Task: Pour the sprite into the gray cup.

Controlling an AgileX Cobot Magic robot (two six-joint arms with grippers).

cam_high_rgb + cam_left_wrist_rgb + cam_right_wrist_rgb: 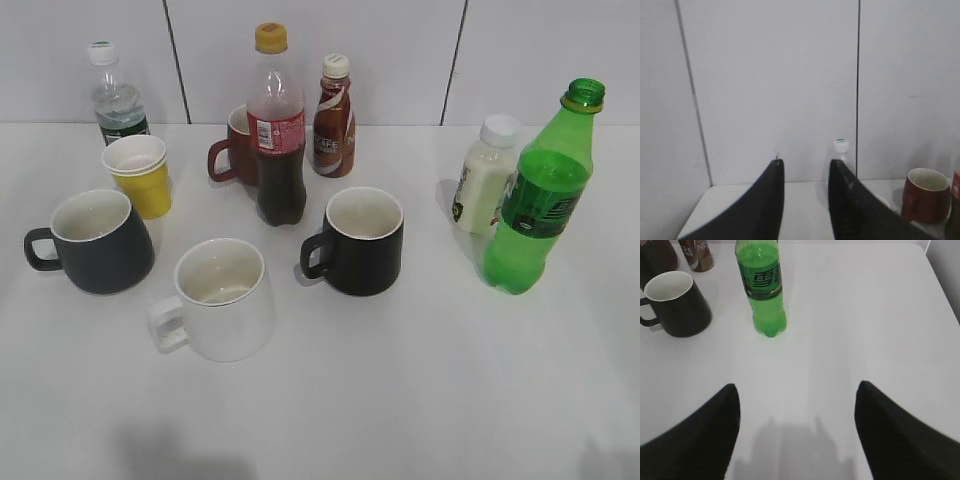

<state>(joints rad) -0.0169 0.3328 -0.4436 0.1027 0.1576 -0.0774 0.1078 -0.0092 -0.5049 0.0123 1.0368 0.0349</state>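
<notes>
Landmark: black mug [360, 242], straight-sided, glossy, off-white inside; interior looks empty.

Sprite [540, 200]: tall translucent green plastic bottle, dark green label, green neck ring, green cap on the mouth. Stands upright on the white surface [420, 400], well to the right of the black mug. Green tint makes the fill level impossible to read. Just behind-left of it, a small cream-white bottle [487, 175] with white cap, opaque.

Gray cup [95, 242]: squat, matte dark gray, wider at base, loop handle pointing left, pale interior; far left of the black mug. No liquid visible inside.

White mug [220, 300]: front-left of the black mug, handle toward the left-front; inside appears empty.

Cola bottle [276, 125], red label, yellow cap, dark liquid in the lower part: behind-left of the black mug. It partly hides a dark red mug [232, 150]. Brown coffee bottle [333, 118] stands directly behind the black mug.

Yellow paper cup [140, 175] with white cup nested inside; clear water bottle [115, 100] behind it.

Left gripper [805, 167]: dark curved fingers a narrow gap apart, nothing between them, raised facing the wall.

Right gripper [797, 405]: fingers spread wide, released, above bare surface in front of the sprite; bases cut off by frame edge.
</notes>
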